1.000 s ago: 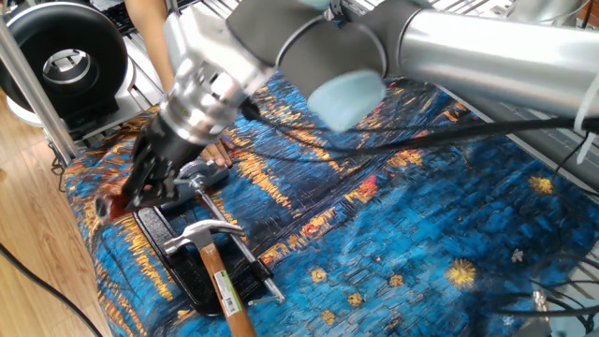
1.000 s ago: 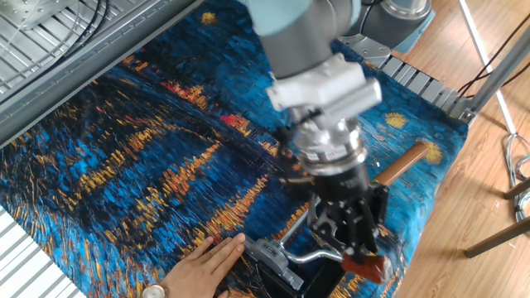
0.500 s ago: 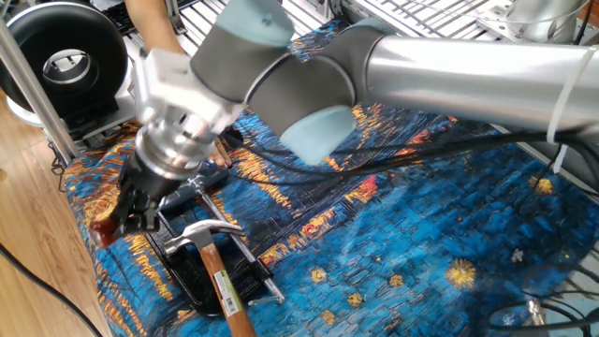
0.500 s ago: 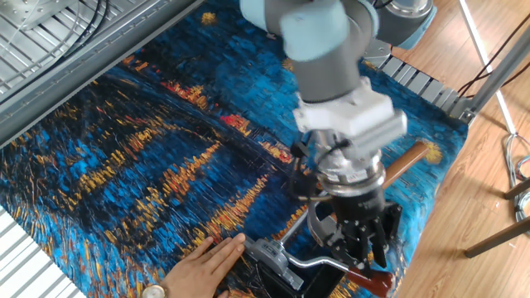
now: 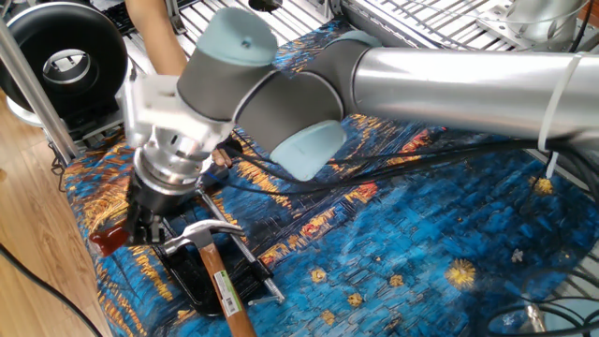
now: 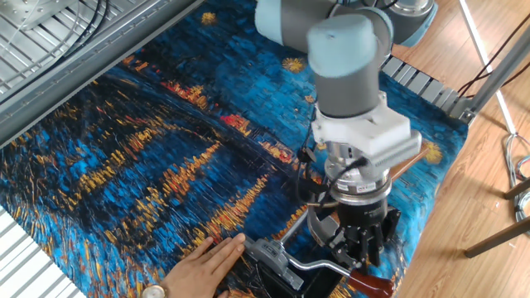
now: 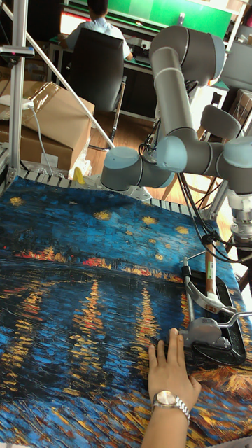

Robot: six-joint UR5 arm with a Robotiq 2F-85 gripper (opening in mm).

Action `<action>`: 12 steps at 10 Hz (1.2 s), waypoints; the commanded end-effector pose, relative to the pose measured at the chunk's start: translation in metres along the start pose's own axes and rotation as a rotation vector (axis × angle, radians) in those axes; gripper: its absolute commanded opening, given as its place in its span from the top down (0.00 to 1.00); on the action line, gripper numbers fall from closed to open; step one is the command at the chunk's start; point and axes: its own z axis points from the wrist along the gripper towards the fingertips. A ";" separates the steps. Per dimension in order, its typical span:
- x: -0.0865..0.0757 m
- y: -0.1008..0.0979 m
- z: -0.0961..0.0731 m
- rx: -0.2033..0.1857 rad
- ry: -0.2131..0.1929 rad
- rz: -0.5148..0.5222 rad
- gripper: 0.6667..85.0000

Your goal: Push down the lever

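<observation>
The lever is a thin silver rod (image 6: pixel 319 265) running from a round silver pivot (image 6: pixel 269 251) to a dark-red end (image 6: pixel 377 284). That red end (image 5: pixel 110 239) lies low, near the cloth at the table's corner. My gripper (image 6: pixel 362 252) points down onto the rod just behind the red end, fingers partly open, and the red tip sticks out past them. In one fixed view my gripper (image 5: pixel 142 223) hides most of the rod. The tall view shows the pivot (image 7: pixel 203 330) and the rod (image 7: pixel 238 318), with the gripper at the right edge.
A hammer (image 5: pixel 204 234) with a wooden shaft (image 5: pixel 225 295) lies across a black tray (image 5: pixel 187 276) beside the lever. A person's hand (image 6: pixel 201 263) rests on the cloth by the pivot. The table edge and wooden floor are close behind the gripper.
My gripper has gone down and toward the table's corner, and the lever's red end has swung lower with it. The hand and the hammer have stayed put.
</observation>
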 end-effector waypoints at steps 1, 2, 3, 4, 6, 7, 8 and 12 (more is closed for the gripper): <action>0.012 0.008 0.009 0.005 0.087 0.037 0.66; 0.014 0.011 0.010 0.008 0.100 0.048 0.66; 0.017 0.012 0.010 0.008 0.113 0.043 0.66; 0.019 0.013 0.011 0.010 0.121 0.040 0.66; 0.025 0.013 0.012 0.017 0.145 0.035 0.66; 0.023 0.016 0.012 0.016 0.144 0.040 0.66; 0.019 0.018 0.012 0.009 0.132 0.036 0.66; 0.005 0.013 -0.030 -0.004 0.172 0.030 0.68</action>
